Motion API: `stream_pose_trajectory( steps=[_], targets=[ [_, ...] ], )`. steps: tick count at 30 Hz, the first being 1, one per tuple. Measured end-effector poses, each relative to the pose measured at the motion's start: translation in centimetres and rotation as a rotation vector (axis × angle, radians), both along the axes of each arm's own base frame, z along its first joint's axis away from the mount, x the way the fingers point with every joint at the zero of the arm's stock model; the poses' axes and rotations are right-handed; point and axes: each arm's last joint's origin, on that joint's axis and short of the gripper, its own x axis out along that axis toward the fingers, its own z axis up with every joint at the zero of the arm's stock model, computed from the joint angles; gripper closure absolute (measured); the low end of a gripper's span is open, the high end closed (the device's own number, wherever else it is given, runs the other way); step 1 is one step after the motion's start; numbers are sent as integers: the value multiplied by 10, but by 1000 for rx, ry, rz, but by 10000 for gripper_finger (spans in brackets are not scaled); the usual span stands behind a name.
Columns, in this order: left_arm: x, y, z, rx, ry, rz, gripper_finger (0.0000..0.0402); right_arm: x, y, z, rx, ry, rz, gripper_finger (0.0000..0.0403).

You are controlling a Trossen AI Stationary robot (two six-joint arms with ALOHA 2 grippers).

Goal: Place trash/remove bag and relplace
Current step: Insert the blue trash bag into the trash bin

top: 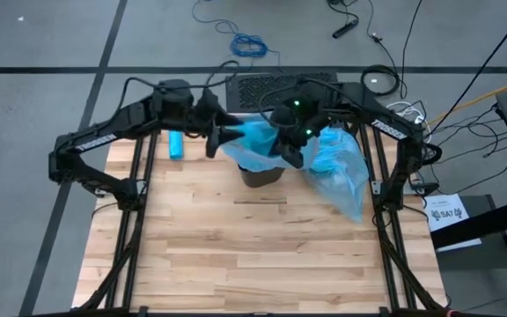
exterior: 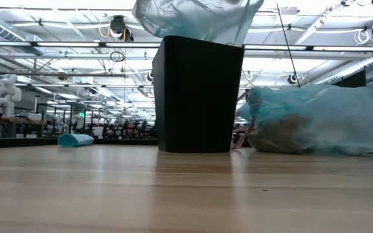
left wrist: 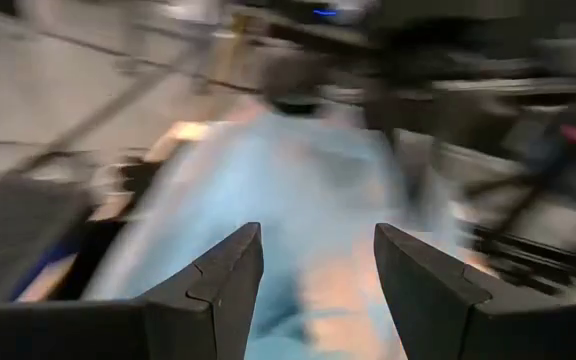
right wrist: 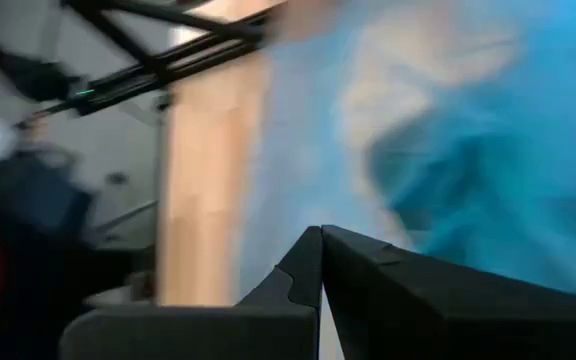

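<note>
Fitting a fresh blue liner point(top: 252, 141) over the black bin point(exterior: 198, 94) appears to be the step in hand. The bin stands near the worktop's point(top: 262, 238) far edge, about midway along it, with the liner bunched loosely above its rim. The left hand point(top: 211, 141) is held just beside the liner, on the side toward the worktop's left edge, with its fingers spread apart and nothing between them. The right hand point(top: 293, 157) is placed over the bin's other side, its fingers pressed shut; whether plastic is pinched there cannot be told. The trash is seen as brown wads inside the full bag point(exterior: 316, 123), which lies on the worktop beside the bin toward the right edge. A rolled blue bundle point(top: 175, 145) (probably spare liners) rests near the far left corner.

From here, the light bin could be tipped or dragged if the liner is pulled sideways, and the film could slip off the rim if only one side is secured.
</note>
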Motion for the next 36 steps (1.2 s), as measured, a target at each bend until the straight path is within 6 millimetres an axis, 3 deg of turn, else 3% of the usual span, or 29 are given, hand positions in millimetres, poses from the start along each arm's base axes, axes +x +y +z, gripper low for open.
stream_pose_trajectory(
  steps=[3, 11, 16, 25, 29, 33, 36],
  targets=[
    [2, -4, -5, -77, 57, -118, 206, -2, -9, 0, -86, 10, -90, 403],
    [-3, -6, -32, -304, 320, -63, 206, 2, -25, -3, -161, 18, -173, 403],
    [-5, -6, -27, -346, 286, -20, 206, 4, -26, -3, -198, 2, -137, 403],
    [-14, -8, -39, -457, 436, 89, 206, 23, -57, -40, -248, 190, -233, 403],
    [-14, -5, -50, -447, 535, 180, 206, 31, -70, -50, -422, 257, -378, 403],
    [-19, -1, -60, -404, 645, 353, 206, 36, -80, -43, -615, 213, -534, 403],
    [-23, 2, -61, -333, 673, 460, 206, 37, -84, -34, -646, 137, -552, 403]
  ],
)
